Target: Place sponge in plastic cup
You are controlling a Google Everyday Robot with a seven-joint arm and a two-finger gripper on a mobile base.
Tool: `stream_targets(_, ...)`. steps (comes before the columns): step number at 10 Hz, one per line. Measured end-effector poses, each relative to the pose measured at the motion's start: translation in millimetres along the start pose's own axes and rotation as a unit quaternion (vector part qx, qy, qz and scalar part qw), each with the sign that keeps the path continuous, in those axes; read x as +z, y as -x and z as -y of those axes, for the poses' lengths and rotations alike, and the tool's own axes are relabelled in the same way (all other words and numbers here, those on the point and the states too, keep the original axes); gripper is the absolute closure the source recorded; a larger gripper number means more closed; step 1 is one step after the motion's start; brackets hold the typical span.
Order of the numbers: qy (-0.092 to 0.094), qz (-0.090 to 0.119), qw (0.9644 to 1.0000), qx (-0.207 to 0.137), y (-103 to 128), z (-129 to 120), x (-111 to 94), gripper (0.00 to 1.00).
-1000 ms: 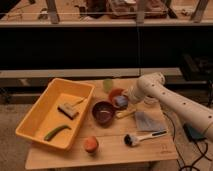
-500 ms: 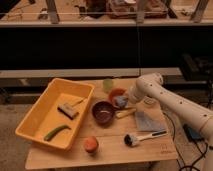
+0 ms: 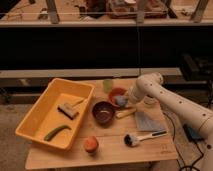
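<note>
Gripper [image 3: 124, 99]: lowered into the red bowl [image 3: 111, 94], mid-table near the far edge; whether clenched or released cannot be told. Sponge [image 3: 120, 102]: blue-grey, in that bowl, at the gripper; long axis not discernible. Plastic cup [image 3: 107, 85]: just beside the bowl, nearer the far edge, on the yellow tub's [image 3: 35, 117] side; the transfer likely runs that short way.

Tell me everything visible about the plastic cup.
The cup is a small, pale yellow-green tumbler that looks like translucent plastic. It stands upright near the back edge of the table, between the far corner of the yellow bin and the red bowl, close to both; whether it touches them is unclear. Its contents cannot be seen. The gripper is down at the red bowl, right of the cup, not on it.
</note>
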Motion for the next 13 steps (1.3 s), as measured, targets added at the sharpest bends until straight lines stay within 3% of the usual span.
stream_targets(3,-0.004,0.002,0.9998,-0.021,7,6,-25,0.98)
stream_targets(6,0.006,-0.008,0.9982,-0.059,18,5,-55,0.98)
stream_targets(11,-0.012,-0.021,0.9978,-0.063,18,20,-91,0.98)
stream_targets(13,-0.007,-0.022,0.9983,-0.053,16,16,-94,0.98)
